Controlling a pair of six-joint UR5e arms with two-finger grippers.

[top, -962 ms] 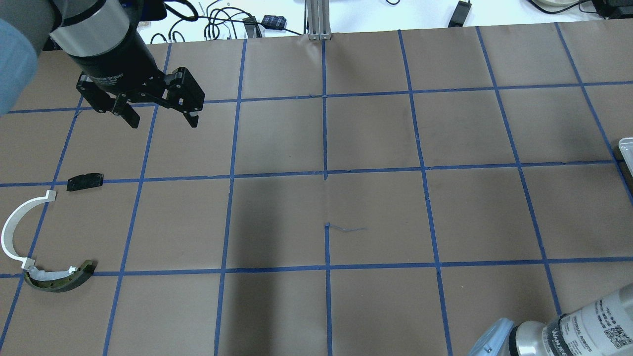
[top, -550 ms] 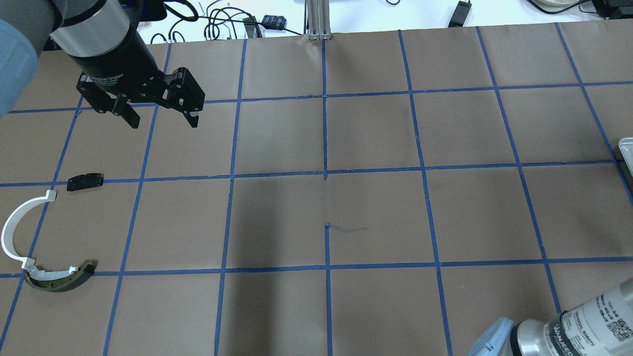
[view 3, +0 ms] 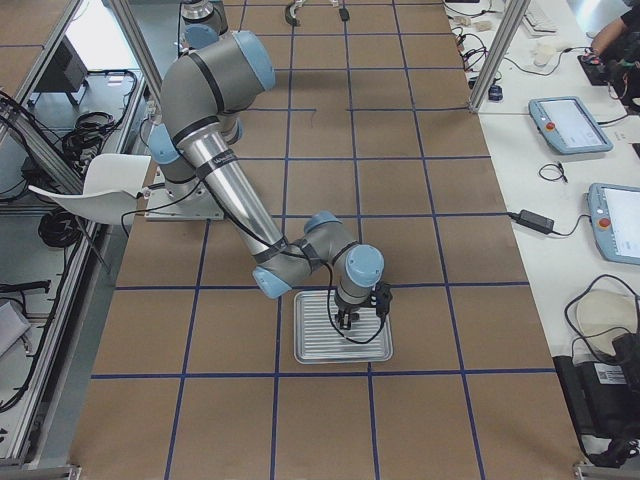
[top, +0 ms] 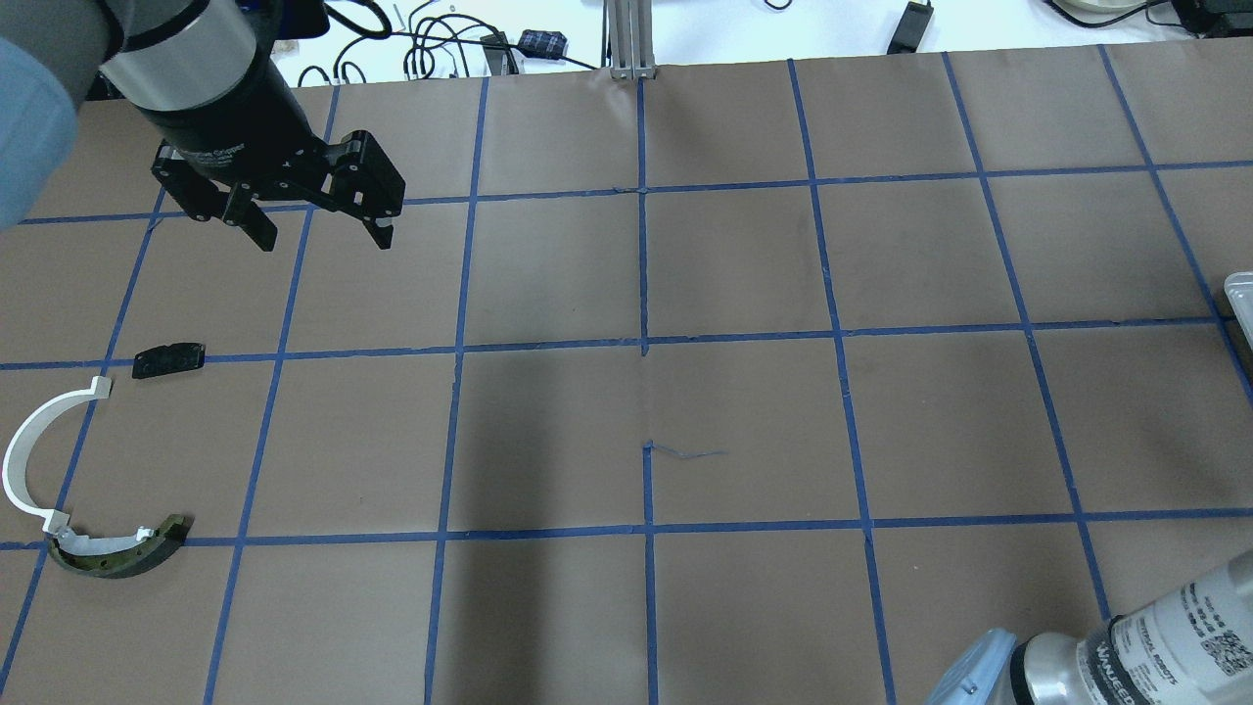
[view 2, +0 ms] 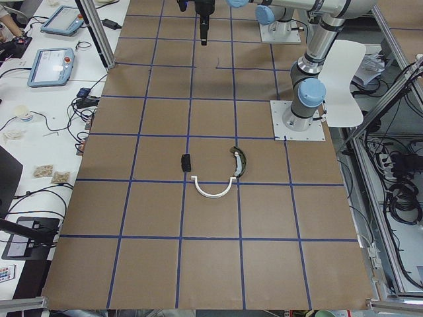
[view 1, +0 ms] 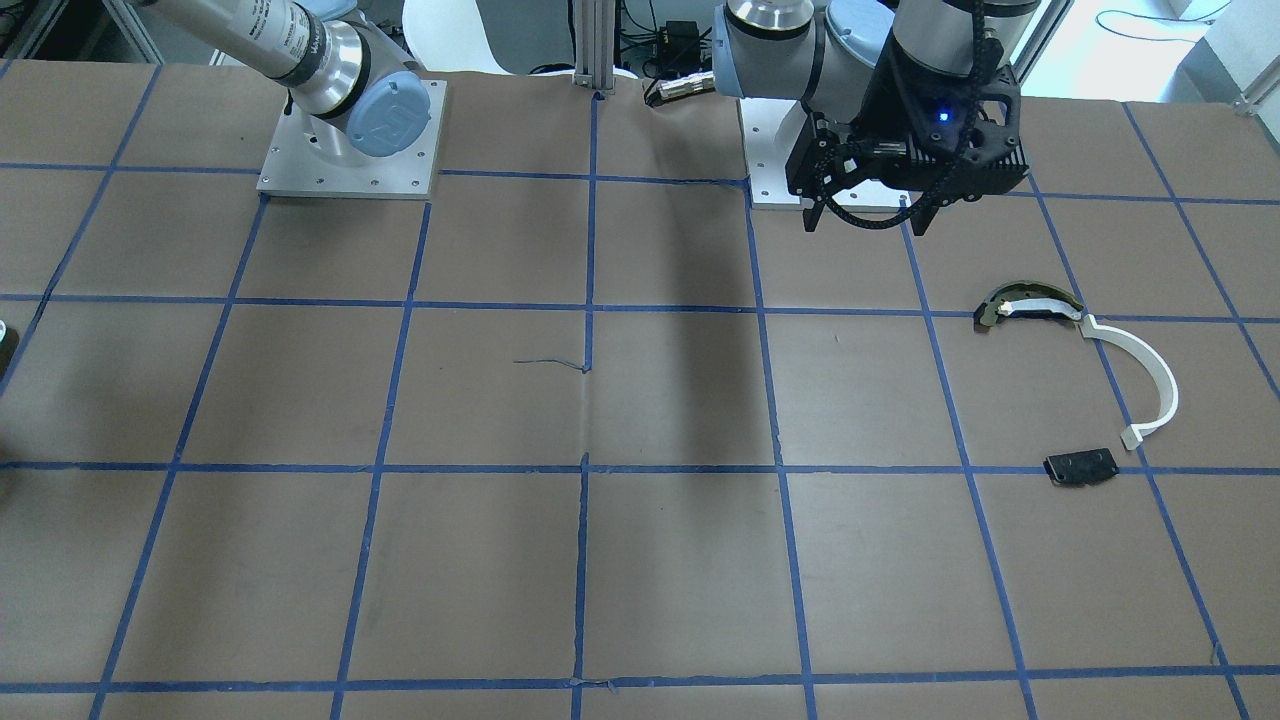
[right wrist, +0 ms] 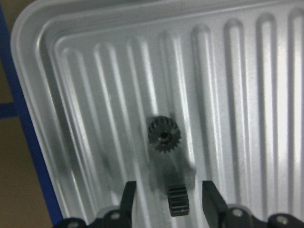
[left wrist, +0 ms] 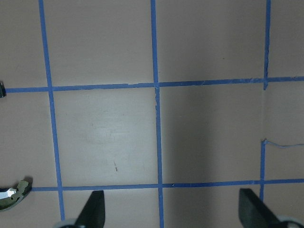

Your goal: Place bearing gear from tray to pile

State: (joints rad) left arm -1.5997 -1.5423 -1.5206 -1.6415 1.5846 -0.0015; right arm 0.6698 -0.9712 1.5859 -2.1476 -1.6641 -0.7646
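Observation:
A small black bearing gear (right wrist: 164, 135) lies flat in the ribbed silver tray (right wrist: 71, 95). My right gripper (right wrist: 168, 186) is closing just above the tray, with the gear a little ahead of its fingers. A smaller dark ribbed piece (right wrist: 178, 202) shows between the fingers. The exterior right view shows that gripper (view 3: 360, 315) over the tray (view 3: 320, 355). The pile lies at the table's left: a white arc strip (top: 29, 460), a dark curved piece (top: 117, 556) and a black plate (top: 168, 359). My left gripper (top: 323, 238) is open and empty, held high beyond the pile.
The brown paper table has a blue tape grid (top: 643, 343). Only the tray's corner (top: 1239, 289) shows at the overhead view's right edge. Cables and small devices (top: 440, 44) lie past the far edge. The right forearm (top: 1155, 646) crosses the near right corner.
The right forearm has shifted slightly upward in the overhead view. The left gripper has not moved and stays open. The pile has not moved.

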